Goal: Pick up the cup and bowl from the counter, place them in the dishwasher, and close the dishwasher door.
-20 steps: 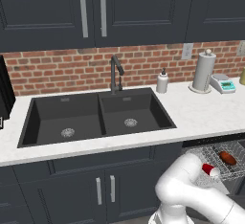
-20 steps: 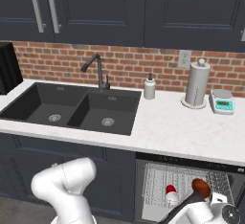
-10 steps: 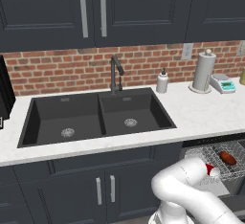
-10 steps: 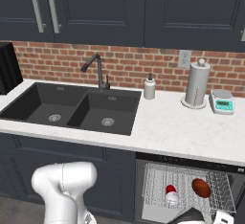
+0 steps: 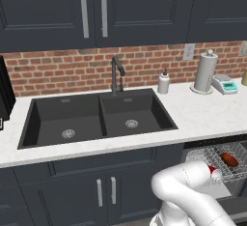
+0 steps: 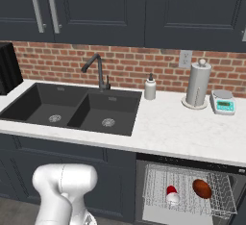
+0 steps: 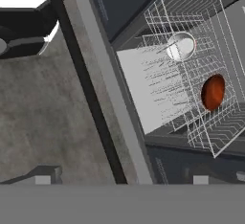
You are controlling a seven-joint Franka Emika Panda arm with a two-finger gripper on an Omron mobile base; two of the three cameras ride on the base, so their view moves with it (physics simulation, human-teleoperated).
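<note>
Two dishes sit in the wire rack (image 6: 190,193) of the dishwasher (image 6: 187,164), which is pulled out below the desk (image 6: 182,130) to the right of the black double sink (image 6: 72,108). Taking that rack as the marker: the cup (image 6: 171,194) lies toward its left side, red with its white end showing, and the bowl (image 6: 202,188) stands on edge toward its right side, apart from the cup. From the left base view the cup (image 5: 212,171) peeks out just past the white arm, with the bowl (image 5: 229,159) farther right in the rack (image 5: 226,164). The hand view looks down on the rack (image 7: 191,70), with the cup (image 7: 181,46) and the bowl (image 7: 213,92) inside it. The claw (image 7: 122,180) hangs away from the rack, its fingers spread wide and holding nothing. Behind the rack, on the desk, stand a paper towel roll (image 6: 199,83), a soap bottle (image 6: 150,87) and a small scale (image 6: 224,102).
</note>
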